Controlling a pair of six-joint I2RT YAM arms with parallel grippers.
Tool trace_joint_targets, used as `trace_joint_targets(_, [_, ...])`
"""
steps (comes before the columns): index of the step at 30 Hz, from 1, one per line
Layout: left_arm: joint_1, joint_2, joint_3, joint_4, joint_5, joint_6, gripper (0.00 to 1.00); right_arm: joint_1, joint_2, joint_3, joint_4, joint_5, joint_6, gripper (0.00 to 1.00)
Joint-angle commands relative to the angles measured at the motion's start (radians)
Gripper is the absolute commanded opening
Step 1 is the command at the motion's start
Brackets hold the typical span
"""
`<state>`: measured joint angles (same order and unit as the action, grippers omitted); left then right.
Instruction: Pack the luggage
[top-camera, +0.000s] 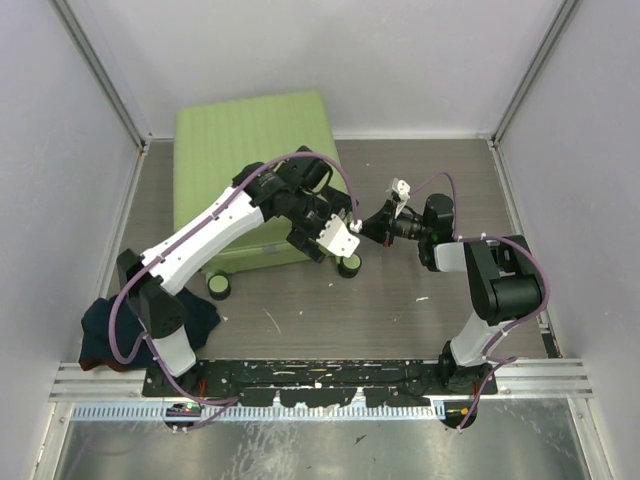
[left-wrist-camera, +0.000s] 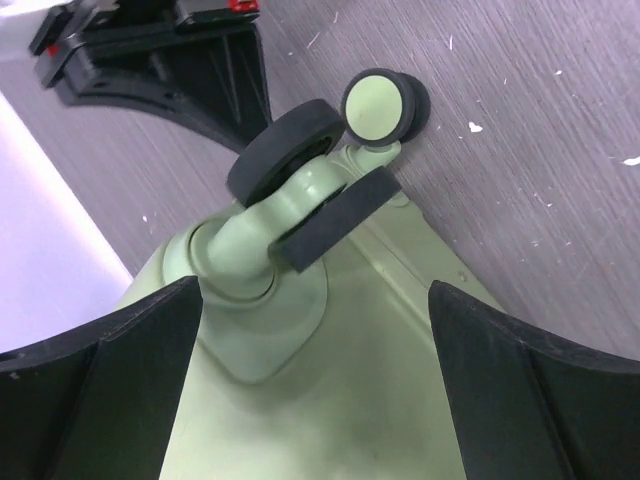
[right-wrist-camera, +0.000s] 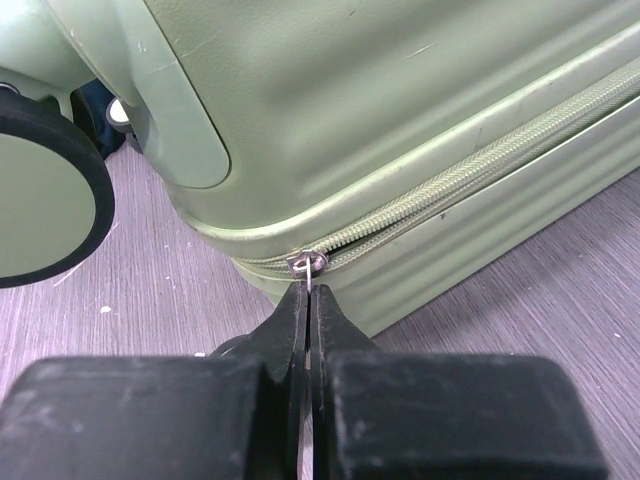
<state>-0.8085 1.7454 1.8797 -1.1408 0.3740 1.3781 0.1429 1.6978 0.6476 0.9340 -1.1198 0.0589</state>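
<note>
Even bright light, soft shadows, near edges blurred.

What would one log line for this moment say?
light-green ribbed hard-shell suitcase: lying flat | right claw: shut on small metal zipper pull | left claw: open above black corner wheel

We are looking at a robotics lab test cell. Plain pale panels (top-camera: 50, 150) are closing in the grey wood-grain worktop (top-camera: 400, 310) along its left, far and right edges. Aluminium struts (top-camera: 100, 70) are rising at its far corners. A left arm (top-camera: 200, 240) and right arm (top-camera: 500, 280), both cabled, are standing by the slotted metal rail (top-camera: 560, 380) along its near edge.
</note>
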Motion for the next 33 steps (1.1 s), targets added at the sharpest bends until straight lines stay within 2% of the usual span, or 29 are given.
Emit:
trace_joint_targets(1, [-0.016, -0.011, -0.056, 0.117, 0.042, 0.159, 0.97, 0.018, -0.112, 0.036, 0.118, 0.030, -0.021, 0.01])
trace_joint_targets(5, [-0.032, 0.009, -0.072, 0.102, 0.067, 0.263, 0.96, 0.033, -0.119, 0.033, 0.105, 0.040, -0.038, 0.01])
trace_joint_targets(8, [-0.051, 0.022, -0.109, 0.130, 0.022, 0.380, 0.93, 0.047, -0.122, 0.033, 0.092, 0.048, -0.042, 0.01])
trace_joint_targets(13, [-0.055, 0.055, -0.116, 0.191, -0.019, 0.446, 0.88, 0.050, -0.130, 0.033, 0.039, 0.047, -0.080, 0.01])
trace_joint_targets(16, [-0.059, 0.071, -0.101, 0.192, -0.011, 0.465, 0.81, 0.050, -0.132, 0.038, 0.016, 0.053, -0.096, 0.01])
trace_joint_targets(21, [-0.071, 0.080, -0.097, 0.144, -0.013, 0.532, 0.63, 0.036, -0.130, 0.067, -0.034, 0.061, -0.142, 0.01])
trace_joint_targets(26, [-0.073, 0.078, -0.101, 0.042, -0.057, 0.591, 0.34, -0.039, -0.134, 0.133, -0.148, 0.011, -0.248, 0.01])
trace_joint_targets(29, [-0.074, 0.072, -0.082, -0.036, -0.043, 0.592, 0.25, -0.085, -0.124, 0.196, -0.291, -0.014, -0.377, 0.01])
trace_joint_targets(33, [-0.076, 0.052, -0.105, -0.078, -0.029, 0.597, 0.17, -0.120, -0.049, 0.300, -0.308, -0.021, -0.404, 0.01])
